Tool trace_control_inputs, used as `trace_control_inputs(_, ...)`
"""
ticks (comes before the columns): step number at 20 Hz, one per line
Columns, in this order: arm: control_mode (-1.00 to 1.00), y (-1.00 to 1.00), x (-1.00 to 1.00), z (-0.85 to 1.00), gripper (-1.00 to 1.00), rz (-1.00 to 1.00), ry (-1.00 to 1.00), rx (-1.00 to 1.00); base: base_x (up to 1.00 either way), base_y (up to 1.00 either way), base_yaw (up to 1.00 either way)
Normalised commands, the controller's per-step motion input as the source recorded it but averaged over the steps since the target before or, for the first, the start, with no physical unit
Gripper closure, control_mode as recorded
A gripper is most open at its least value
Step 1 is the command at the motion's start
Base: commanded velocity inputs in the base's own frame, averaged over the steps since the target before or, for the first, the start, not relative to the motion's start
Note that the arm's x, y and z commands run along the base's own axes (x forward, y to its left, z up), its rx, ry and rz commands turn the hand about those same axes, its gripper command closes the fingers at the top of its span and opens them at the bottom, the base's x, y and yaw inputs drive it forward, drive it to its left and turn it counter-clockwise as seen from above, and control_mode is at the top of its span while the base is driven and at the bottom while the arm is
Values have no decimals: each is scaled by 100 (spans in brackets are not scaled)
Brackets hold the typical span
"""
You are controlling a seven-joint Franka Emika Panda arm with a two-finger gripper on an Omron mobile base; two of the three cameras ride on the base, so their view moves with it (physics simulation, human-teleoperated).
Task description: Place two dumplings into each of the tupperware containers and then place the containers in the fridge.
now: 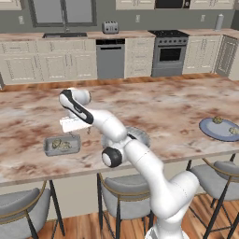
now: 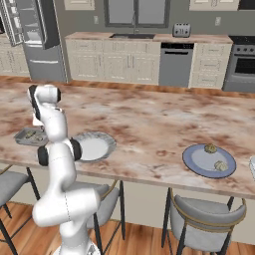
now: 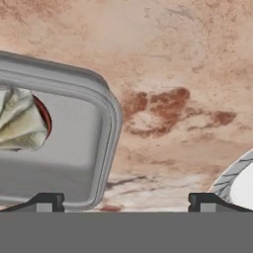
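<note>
A pale grey tupperware container (image 1: 61, 145) sits near the counter's front edge with tan dumplings (image 1: 59, 144) inside it. My gripper (image 1: 78, 130) hovers just above and beside the container's right end, open and holding nothing. In the hand view the container's rounded corner (image 3: 101, 148) lies by the left fingertip (image 3: 47, 201). One creased dumpling (image 3: 20, 121) shows inside, and bare counter lies between the fingertips of the gripper (image 3: 127, 202). Two more dumplings (image 2: 211, 148) (image 2: 219, 165) rest on a round grey-blue plate (image 2: 199, 162) far to the right. The fridge (image 2: 30, 35) stands at the back left with its door open.
A round grey plate (image 2: 94, 146) lies on the counter under my arm, and its rim (image 3: 232, 180) shows at the right of the hand view. Stools (image 1: 123, 196) line the counter's front. A pale object (image 2: 253, 167) is cut off by the right edge of the right base view.
</note>
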Motion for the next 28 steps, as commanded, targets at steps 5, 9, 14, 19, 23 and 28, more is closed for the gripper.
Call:
trace_control_inputs(5,-100,-27,0,-9,-100,-1,-26,26,0,0,0)
trace_control_inputs(9,-100,-12,0,42,-100,-1,20,8,0,0,0)
trace_control_inputs(14,-100,0,0,7,-100,0,19,-7,0,0,0)
trace_control_inputs(19,-100,0,1,61,-100,0,39,-2,0,0,0)
trace_control_inputs(23,-100,-10,-14,-16,-100,0,5,-1,0,0,0)
trace_control_inputs(28,-100,-8,-21,-19,-100,0,-34,0,0,0,0)
